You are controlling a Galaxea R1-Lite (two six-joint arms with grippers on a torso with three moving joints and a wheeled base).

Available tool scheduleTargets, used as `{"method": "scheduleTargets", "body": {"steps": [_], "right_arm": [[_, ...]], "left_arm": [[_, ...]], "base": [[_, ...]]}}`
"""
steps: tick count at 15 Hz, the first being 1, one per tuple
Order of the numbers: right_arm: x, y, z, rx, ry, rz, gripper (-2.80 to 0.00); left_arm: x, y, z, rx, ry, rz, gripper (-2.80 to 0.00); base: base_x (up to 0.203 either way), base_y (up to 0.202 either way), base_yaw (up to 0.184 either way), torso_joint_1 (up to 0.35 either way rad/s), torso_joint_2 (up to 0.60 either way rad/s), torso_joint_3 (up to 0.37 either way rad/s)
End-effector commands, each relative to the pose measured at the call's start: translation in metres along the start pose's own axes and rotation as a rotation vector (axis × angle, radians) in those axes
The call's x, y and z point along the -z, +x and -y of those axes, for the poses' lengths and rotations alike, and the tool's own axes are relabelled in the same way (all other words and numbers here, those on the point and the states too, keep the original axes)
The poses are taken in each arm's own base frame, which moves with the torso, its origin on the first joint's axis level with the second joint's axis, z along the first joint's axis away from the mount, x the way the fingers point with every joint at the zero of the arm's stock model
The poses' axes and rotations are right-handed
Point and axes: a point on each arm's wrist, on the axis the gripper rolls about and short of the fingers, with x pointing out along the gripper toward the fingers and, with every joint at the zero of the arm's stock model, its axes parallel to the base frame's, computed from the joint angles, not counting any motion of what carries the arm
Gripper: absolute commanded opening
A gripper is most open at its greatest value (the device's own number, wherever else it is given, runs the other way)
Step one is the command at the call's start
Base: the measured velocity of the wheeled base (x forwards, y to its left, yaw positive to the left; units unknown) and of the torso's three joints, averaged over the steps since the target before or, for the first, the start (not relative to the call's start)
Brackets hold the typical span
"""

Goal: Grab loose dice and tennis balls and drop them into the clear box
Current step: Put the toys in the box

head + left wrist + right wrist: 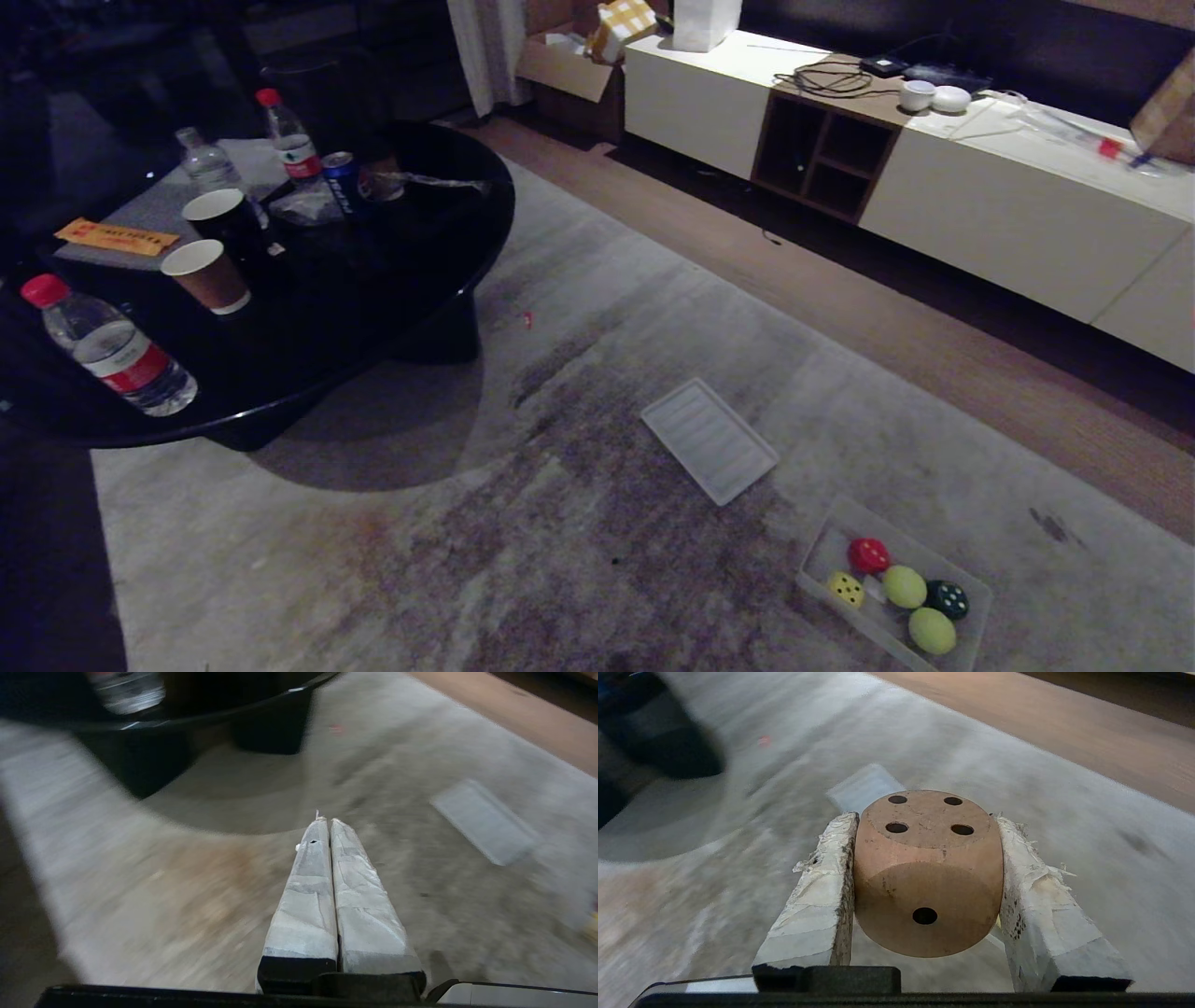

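— Jaws of the right gripper (924, 821) first: how do they stand?

— They stand about half apart and press on both sides of a tan rounded cube with dark pips, a wooden-looking die (927, 872). Four pips face up and one pip faces the camera. It is held above the pale grey carpet (1064, 826).

— And the left gripper (329, 821)?

— Its two white taped fingers (303, 896) lie together, closed on nothing, over the same carpet.

— Where is the shallow clear plastic box (971, 597)?

— On the carpet, at the near right of the head view. Inside it lie a red die with white pips (868, 555), a yellow die with black pips (847, 589), a dark green die with white pips (948, 599) and two yellow-green fuzzy tennis balls (904, 586).

— And the lid?

— A flat ribbed translucent lid (709, 439) lies apart from the box, toward the round black table (439, 289) that carries bottles and cups.
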Motion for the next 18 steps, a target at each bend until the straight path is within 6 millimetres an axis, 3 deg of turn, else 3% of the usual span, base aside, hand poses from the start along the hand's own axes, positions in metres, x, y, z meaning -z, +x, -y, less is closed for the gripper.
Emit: {"method": "scheduleTargets", "body": {"steps": [1,7,11,18], "right_arm": [[0.0029,0.0008,0.0003,0.001,0.000,-0.012,-2.80],[0.0029,0.0008,0.0003,0.001,0.000,-0.012,-2.80],[0.0029,0.0008,0.0003,0.001,0.000,-0.012,-2.80],[0.0029,0.0008,0.0003,0.001,0.000,-0.012,-2.80]], "left_arm": [[0.0004,0.0002,0.0000,0.000,-0.001,-0.003,-2.80],[0.0005,0.0002,0.0000,-0.001,-0.001,-0.005,-2.80],[0.0005,0.0002,0.0000,0.000,0.005,-0.005,-2.80],[0.0004,0.0002,0.0000,-0.002,0.003,-0.003,-2.80]], "base": [[0.002,0.014,-0.165,0.007,0.00,0.009],[0.000,0.007,-0.129,0.003,0.00,0.000],[0.000,0.000,0.000,0.001,0.00,-0.024],[0.000,0.000,0.000,0.003,0.00,-0.190]]}}
